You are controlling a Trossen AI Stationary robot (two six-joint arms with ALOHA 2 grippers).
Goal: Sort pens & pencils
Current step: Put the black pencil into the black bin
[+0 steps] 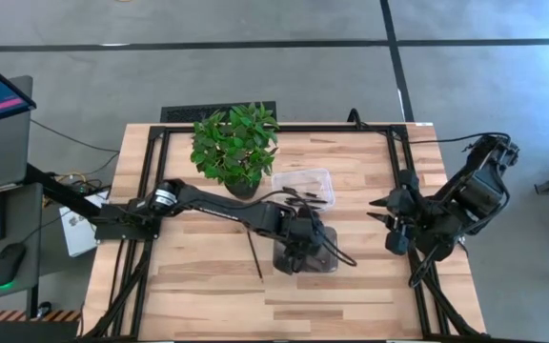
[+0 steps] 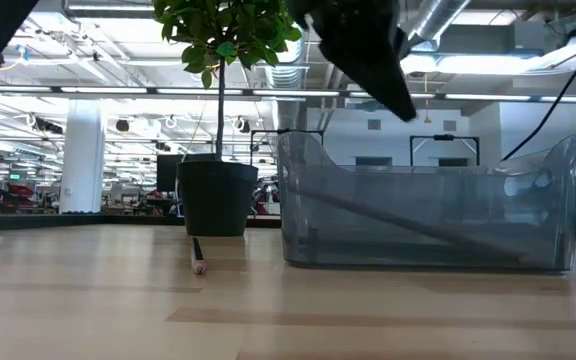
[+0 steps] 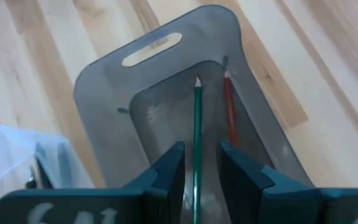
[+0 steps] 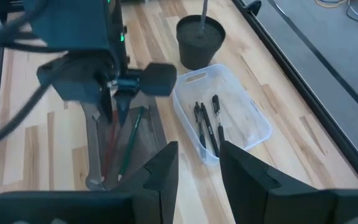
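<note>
My left end effector hangs over the grey bin at the centre of the high frame, fingers parted with nothing between them, the green pencil lying in the bin below beside the red pencil. I judge this the drop-off step; next I should lift clear and go for the pencil lying on the surface left of the bin. My right end effector waits at the right, fingers apart, empty. Its wrist view shows the black pens in the clear tray; the low view shows the stray pencil end-on.
</note>
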